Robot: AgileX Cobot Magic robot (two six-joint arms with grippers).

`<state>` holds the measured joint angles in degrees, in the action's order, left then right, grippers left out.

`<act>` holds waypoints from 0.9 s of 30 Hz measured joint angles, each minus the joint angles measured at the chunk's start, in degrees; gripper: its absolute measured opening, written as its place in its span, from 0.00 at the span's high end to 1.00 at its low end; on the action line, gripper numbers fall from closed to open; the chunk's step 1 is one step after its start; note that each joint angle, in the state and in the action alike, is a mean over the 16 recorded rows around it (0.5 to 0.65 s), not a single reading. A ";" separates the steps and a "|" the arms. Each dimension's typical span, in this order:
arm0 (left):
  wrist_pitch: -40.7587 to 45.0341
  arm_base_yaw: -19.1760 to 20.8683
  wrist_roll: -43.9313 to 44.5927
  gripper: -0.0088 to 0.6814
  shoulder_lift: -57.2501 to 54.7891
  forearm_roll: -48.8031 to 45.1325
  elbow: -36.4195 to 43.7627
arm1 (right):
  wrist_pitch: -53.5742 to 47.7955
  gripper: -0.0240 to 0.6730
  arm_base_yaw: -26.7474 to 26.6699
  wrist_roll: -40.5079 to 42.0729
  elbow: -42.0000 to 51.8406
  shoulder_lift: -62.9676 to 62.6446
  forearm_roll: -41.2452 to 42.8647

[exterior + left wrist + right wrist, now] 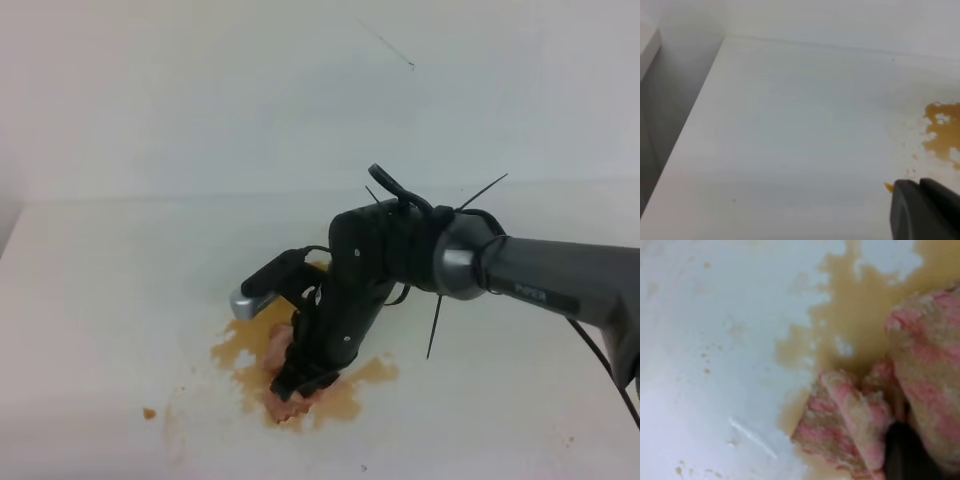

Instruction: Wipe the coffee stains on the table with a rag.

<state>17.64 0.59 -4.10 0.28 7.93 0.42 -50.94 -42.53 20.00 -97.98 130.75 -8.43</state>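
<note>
Wiping step underway: right gripper [297, 383] fingers clamp the crumpled salmon-pink cloth rag [285, 400], pressed into the amber-brown ragged coffee stains [245, 345] on the glossy white surface [100, 300]. Next: likely sweep across the puddle's left lobe and specks. Open room all around; surface edge far left. Left gripper [927, 210] idle nearby, finger state unclear.

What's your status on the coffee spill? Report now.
Right gripper shut on the rag, pressing it into the coffee stains. Left gripper off to the side, its state unclear. Nothing blocking on the table.
</note>
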 joint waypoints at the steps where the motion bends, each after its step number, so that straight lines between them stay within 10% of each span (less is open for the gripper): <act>1: -0.05 0.00 0.00 0.99 0.09 0.00 0.14 | -0.30 0.83 0.04 -0.35 -0.66 -0.49 1.18; 13: -0.55 -0.01 0.03 0.99 1.10 0.02 1.55 | -4.72 0.82 3.95 -1.73 -5.37 -10.80 11.47; 27: 0.00 0.00 0.00 0.99 0.00 0.00 0.00 | 3.38 0.82 11.38 3.19 10.70 -15.74 1.46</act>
<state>17.64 0.59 -4.10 0.28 7.93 0.42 -47.56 -31.15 23.19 -87.28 115.02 -6.97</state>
